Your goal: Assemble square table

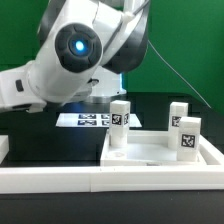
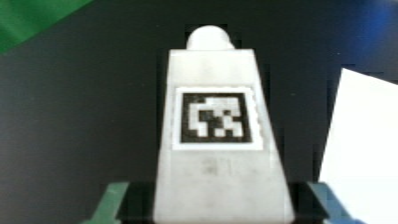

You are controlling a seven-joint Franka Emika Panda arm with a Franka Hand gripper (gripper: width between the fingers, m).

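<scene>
Three upright legs (image 1: 120,126) on slab (image 1: 150,152); fourth leg (image 2: 217,120) between fingers (image 2: 118,200).

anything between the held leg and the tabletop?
Cannot tell fully. The gripper is shut on a leg, as the wrist view shows. In the exterior view the arm hides that leg, so its path to the tabletop is not visible; three legs already stand there.
</scene>
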